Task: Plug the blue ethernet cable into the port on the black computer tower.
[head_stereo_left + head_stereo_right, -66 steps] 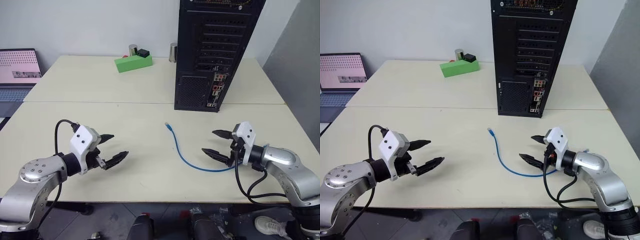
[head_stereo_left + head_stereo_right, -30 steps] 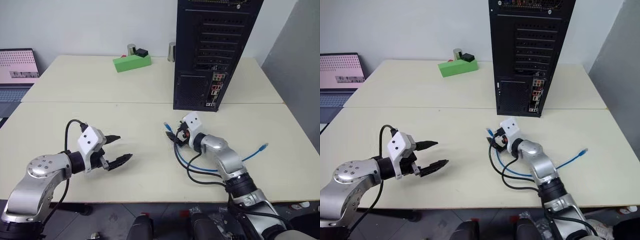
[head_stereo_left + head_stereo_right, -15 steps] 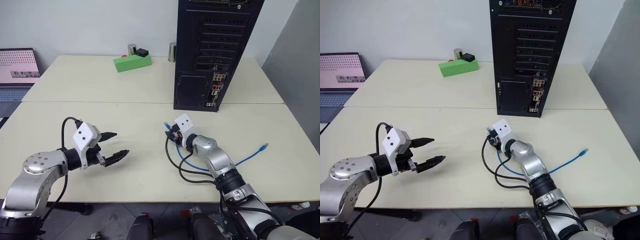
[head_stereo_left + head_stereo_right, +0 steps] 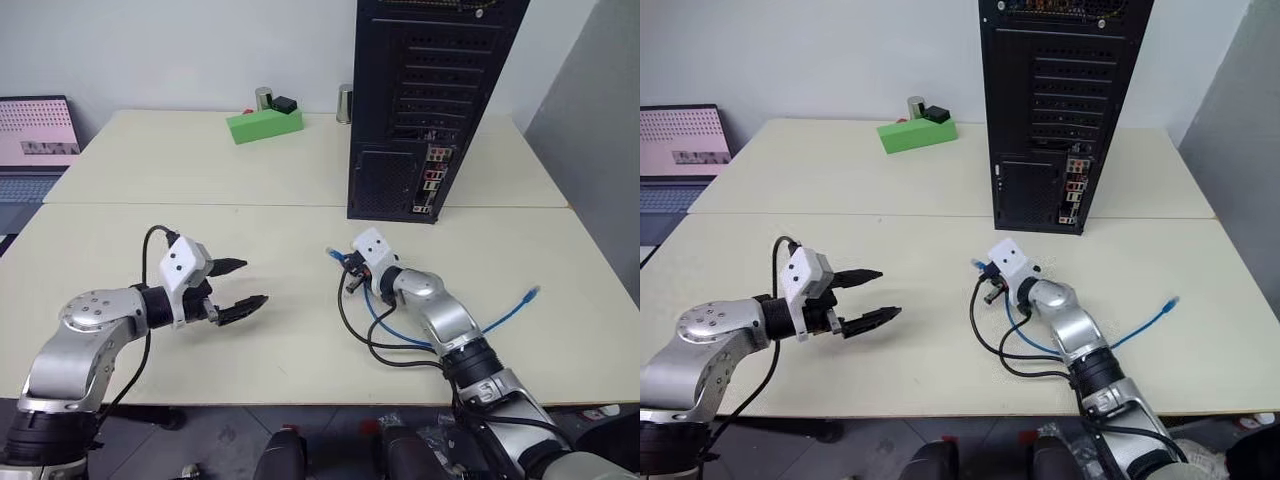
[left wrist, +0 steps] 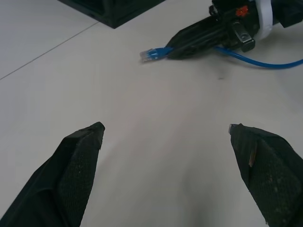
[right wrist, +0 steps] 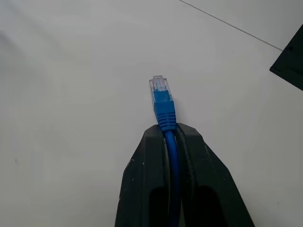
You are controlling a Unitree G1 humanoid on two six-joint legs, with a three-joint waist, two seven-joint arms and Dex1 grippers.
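1. Far left edge of the left eye view: a laptop (image 4: pixel 35 140) with a pink screen; its writing is too small to read.
2. Lower left: the left arm reaches in from the bottom corner, elbow bent, forearm running toward the middle of the frame. The left gripper (image 4: pixel 238 284) hovers well above the table (image 4: pixel 150 200), pointing right and slightly down, its two black fingers (image 5: pixel 78 165) spread wide apart with nothing between them.
3. Upper middle: a green block (image 4: pixel 265 124) lies on the far table, with small dark and metal objects on and behind it.
4. Centre: the right arm comes up from the lower right, bends at the elbow and points toward the upper left of the frame. The right gripper (image 4: pixel 349 270) is closed tight on the blue ethernet cable (image 6: pixel 164 106), just behind its plug.
5. The pale plug sticks out past the fingertips, in line with the gripper, pointing up and left in the eye views, low over the table.
6. From the grip the cable loops back under the forearm and trails right across the table; its other plug (image 4: pixel 533 293) lies at middle right.
7. Upper middle to right: the black computer tower (image 4: pixel 430 100) stands upright on the table, perforated rear facing the camera, coloured sockets in a narrow strip low on its right side. No label is readable. The held plug is well apart from it, below and left.
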